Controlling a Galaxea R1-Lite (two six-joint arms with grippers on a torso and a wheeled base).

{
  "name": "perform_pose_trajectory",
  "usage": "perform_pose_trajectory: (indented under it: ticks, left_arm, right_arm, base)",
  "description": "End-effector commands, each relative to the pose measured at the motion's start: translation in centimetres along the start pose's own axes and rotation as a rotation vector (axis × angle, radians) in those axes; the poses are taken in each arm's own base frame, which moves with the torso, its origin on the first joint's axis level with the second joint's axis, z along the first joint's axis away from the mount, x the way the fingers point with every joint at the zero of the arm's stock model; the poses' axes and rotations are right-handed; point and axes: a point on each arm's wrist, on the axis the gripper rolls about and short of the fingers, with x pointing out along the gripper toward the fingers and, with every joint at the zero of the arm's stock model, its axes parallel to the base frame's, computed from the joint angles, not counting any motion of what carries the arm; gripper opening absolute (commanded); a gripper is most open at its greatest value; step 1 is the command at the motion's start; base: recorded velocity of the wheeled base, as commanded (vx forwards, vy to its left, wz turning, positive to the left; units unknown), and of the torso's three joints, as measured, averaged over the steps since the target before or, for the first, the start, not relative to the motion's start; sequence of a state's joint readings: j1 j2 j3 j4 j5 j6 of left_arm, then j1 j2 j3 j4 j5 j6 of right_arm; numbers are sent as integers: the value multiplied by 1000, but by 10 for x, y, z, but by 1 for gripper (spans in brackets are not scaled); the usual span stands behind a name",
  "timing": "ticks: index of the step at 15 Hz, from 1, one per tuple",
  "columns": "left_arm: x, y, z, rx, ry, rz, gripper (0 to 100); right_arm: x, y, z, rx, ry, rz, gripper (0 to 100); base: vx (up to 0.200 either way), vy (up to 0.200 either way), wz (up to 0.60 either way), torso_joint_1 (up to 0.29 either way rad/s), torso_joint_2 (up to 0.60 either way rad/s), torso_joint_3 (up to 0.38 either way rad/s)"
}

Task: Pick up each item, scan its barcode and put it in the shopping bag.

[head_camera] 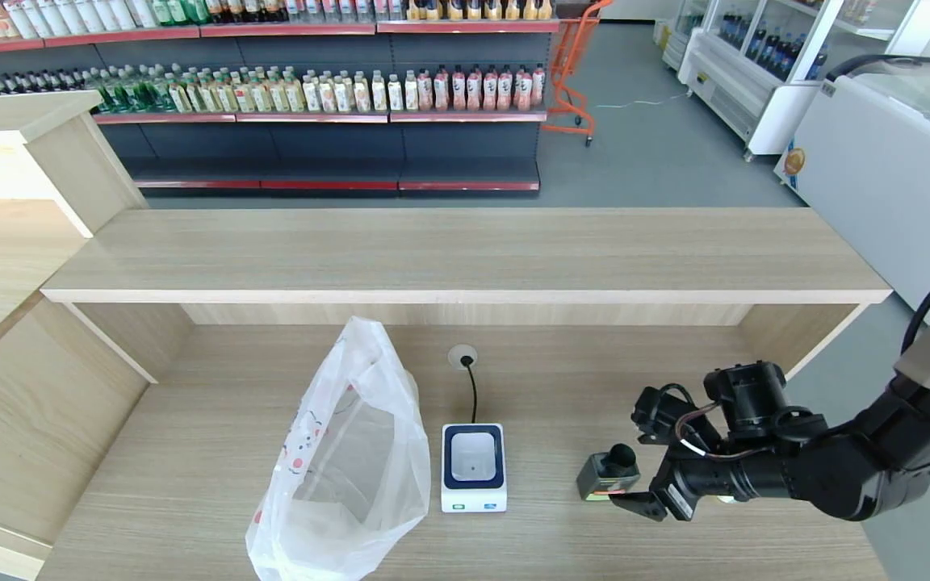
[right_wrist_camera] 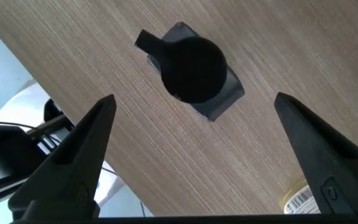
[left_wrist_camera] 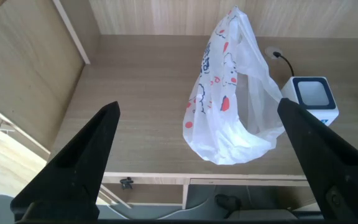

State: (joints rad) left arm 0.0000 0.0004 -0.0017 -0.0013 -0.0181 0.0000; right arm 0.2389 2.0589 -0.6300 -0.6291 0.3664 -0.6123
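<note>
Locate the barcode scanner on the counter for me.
In the head view, the barcode scanner stands near the middle of the counter, just right of the shopping bag and left of the small dark-capped item.

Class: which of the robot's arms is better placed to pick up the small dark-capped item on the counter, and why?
Right. Its open tool hangs directly over the item. The left tool is over by the shopping bag, with the scanner between it and the item.
</note>
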Motion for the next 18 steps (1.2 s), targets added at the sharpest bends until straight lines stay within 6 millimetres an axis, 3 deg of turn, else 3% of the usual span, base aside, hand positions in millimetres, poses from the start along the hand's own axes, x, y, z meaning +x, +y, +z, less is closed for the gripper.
perform_pose_trajectory:
  ticks: [1,9,14,15,18]
  left_arm:
    - [0,0,0,0,-1,0,100]
    - [0,0,0,0,-1,0,100]
    - [0,0,0,0,-1,0,100]
    - [0,0,0,0,-1,0,100]
    - [0,0,0,0,-1,0,100]
  right_arm:
    - [21,-1,-8,-30,-3,45,100]
    - [55,-13,6,-160,-78,74,100]
    - [64,-5,8,-176,-75,99,100]
    - [65,-4,10,-182,-77,100,0]
    - [62,0,17,-192,-95,105,0]
  base:
    - [0,0,0,0,0,0]
    - [0,0,0,0,0,0]
    - [0,0,0,0,0,0]
    - [0,0,0,0,0,0]
    - [0,0,0,0,0,0]
